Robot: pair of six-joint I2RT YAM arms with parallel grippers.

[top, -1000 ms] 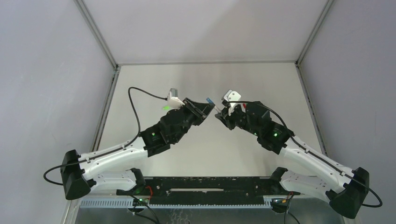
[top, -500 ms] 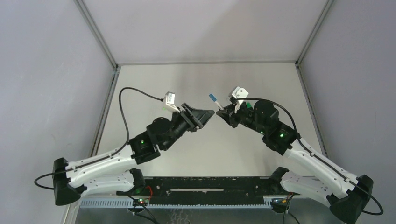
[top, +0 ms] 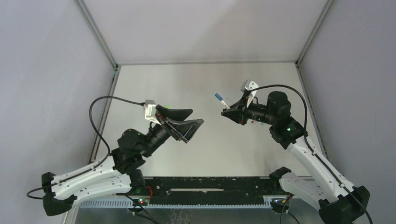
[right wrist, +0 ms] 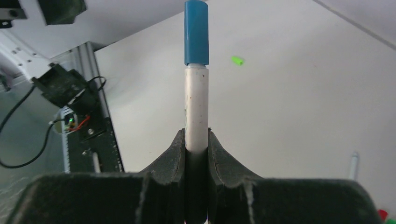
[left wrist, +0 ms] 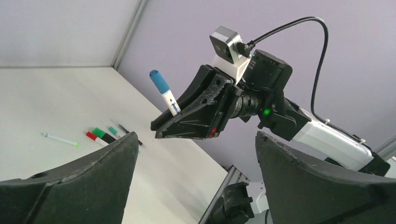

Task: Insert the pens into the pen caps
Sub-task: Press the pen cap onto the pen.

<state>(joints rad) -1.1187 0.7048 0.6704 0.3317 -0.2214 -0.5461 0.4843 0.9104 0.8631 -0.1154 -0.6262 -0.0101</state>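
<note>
A white-barrelled pen [right wrist: 196,107] with a blue cap [right wrist: 196,32] on its end is clamped in the right gripper [right wrist: 196,140], held in the air above the table [top: 205,79]. In the right wrist view the two black fingers close on the lower part of the barrel from either side. The pen's long axis runs steeply across the line of the fingers, and the capped end sticks out to the side. From above, the pen juts from the fingertips toward the far left of the table, blue end outermost. In the left wrist view it stands tilted, blue end uppermost.

The left gripper [top: 192,117] hangs well apart from the pen, its fingers spread wide with nothing between them and their opening turned toward the right arm.

On the table beyond, a thin clear pen [left wrist: 60,139] with a green tip lies alone. A small cluster of red- and green-ended pens [left wrist: 100,135] lies near it. A bright green cap [right wrist: 237,60] lies by itself on the pale surface.
</note>
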